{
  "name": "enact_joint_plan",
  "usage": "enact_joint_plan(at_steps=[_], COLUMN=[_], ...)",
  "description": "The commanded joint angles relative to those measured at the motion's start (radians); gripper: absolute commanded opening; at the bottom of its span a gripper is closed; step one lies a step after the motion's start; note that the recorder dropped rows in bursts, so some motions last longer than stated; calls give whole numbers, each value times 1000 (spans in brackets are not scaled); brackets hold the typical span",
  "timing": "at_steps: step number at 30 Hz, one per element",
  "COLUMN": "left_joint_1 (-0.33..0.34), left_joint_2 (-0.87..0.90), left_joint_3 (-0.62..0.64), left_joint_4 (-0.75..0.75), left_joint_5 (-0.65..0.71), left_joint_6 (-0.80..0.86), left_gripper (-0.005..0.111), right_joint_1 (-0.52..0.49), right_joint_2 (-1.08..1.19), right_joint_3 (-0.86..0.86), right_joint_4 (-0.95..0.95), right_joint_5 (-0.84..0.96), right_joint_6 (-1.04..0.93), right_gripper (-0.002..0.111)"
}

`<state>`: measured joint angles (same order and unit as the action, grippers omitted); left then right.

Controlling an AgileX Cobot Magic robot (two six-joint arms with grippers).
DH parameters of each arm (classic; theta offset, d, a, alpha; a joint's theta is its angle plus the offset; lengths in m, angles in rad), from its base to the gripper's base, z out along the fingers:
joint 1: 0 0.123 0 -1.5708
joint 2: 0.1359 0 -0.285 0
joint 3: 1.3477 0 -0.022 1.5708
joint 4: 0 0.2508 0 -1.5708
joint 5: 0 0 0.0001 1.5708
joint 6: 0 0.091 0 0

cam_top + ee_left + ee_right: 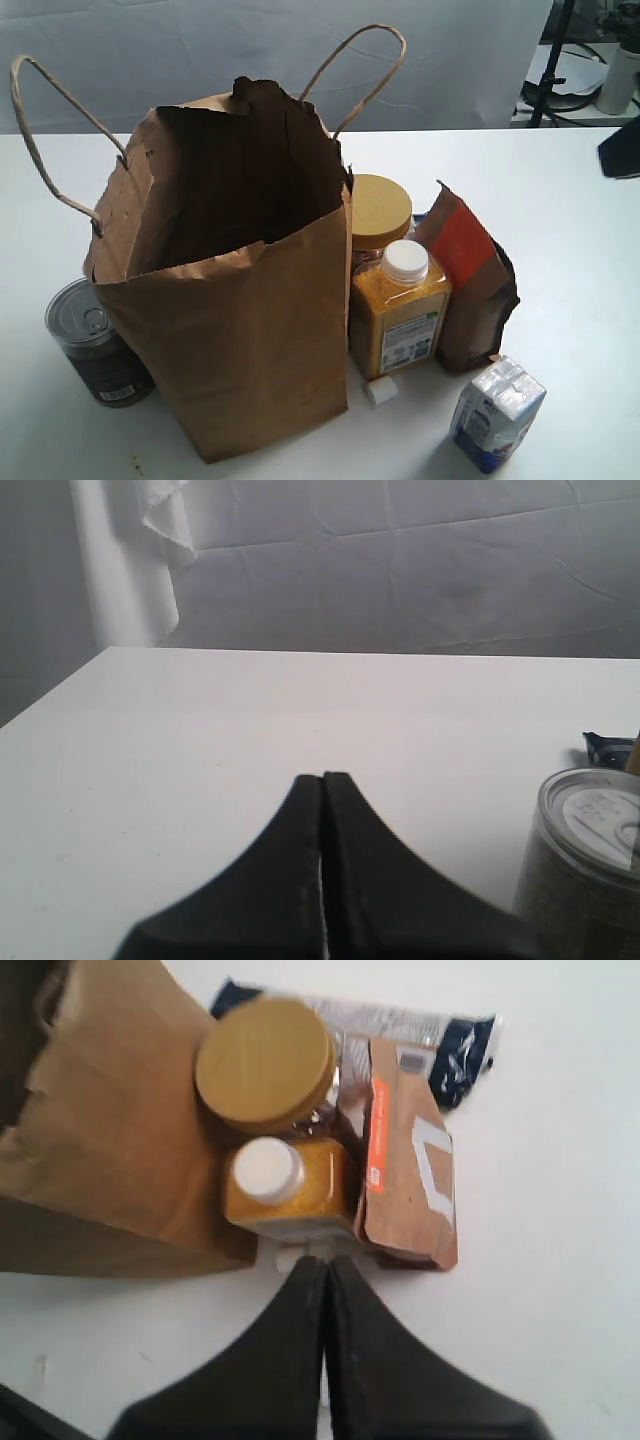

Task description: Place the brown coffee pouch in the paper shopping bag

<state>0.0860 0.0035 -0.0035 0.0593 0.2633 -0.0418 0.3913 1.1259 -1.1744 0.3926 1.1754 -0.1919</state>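
The brown coffee pouch (pixel 470 290) stands upright on the white table, just right of the yellow bottle (pixel 400 315), its red-orange label facing up-left. From the right wrist view the pouch (pixel 410 1180) shows its folded top and an orange strip. The tall tan paper shopping bag (pixel 230 330) stands open at centre-left with a ragged rim and two loop handles; its side (pixel 110 1130) also shows in the right wrist view. My right gripper (pixel 327 1260) is shut and empty, above the table short of the bottle and pouch. My left gripper (pixel 322 777) is shut, empty, well above bare table.
A jar with a yellow lid (pixel 380 210) stands behind the bottle. A tin can (pixel 95 345) sits left of the bag, a small carton (pixel 497 412) at the front right, and a small white cube (pixel 380 390) by the bottle. A blue-silver packet (pixel 400 1020) lies behind the jar.
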Motion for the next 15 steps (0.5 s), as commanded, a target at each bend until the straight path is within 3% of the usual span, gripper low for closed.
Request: enact_joint_plan(at_steps=[1, 8, 10, 15], left_joint_1=[4, 4, 4, 4], left_joint_2=[-3, -3, -3, -3], left_joint_3=[4, 4, 4, 4], left_joint_4=[5, 5, 5, 5], left_joint_5=[-4, -4, -4, -4], left_joint_6=[-4, -4, -4, -4], left_gripper=[0, 0, 0, 0], right_joint_1=[41, 155, 185, 234], right_joint_2=[173, 339, 374, 455], right_joint_3=[-93, -223, -235, -235], right_joint_4=[-95, -198, -199, -206], right_joint_5=[46, 46, 46, 46], right_joint_6=[-3, 17, 16, 25], right_gripper=[0, 5, 15, 56])
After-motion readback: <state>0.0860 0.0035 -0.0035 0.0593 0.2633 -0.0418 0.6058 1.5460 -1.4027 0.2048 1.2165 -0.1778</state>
